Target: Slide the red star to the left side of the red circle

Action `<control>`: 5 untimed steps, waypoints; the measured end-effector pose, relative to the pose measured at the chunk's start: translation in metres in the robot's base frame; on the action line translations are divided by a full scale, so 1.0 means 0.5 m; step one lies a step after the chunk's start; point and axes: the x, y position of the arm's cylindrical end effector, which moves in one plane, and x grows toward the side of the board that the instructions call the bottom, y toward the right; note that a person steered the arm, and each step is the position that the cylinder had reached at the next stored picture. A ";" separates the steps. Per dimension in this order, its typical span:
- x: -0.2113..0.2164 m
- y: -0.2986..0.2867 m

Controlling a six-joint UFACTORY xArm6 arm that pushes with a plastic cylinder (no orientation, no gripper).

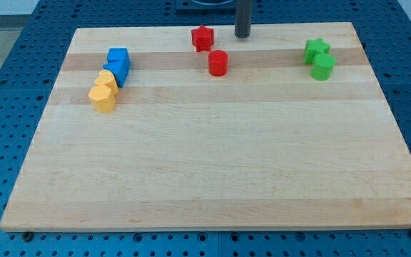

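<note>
The red star (pixel 203 38) lies near the view's top edge of the wooden board (pixel 212 178), a little left of centre. The red circle (pixel 218 63) sits just below it and slightly to its right, apart from it. My tip (pixel 242 35) is at the view's top, to the right of the red star and above the red circle, touching neither.
A blue cube (pixel 118 56) and a blue triangular block (pixel 117 71) sit at the view's left, with two yellow blocks (pixel 104 91) just below them. A green star (pixel 317 49) and a green cylinder (pixel 323 67) sit at the view's right.
</note>
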 end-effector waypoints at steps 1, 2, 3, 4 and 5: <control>-0.037 -0.027; -0.035 -0.051; -0.034 -0.090; -0.022 -0.114; 0.000 -0.115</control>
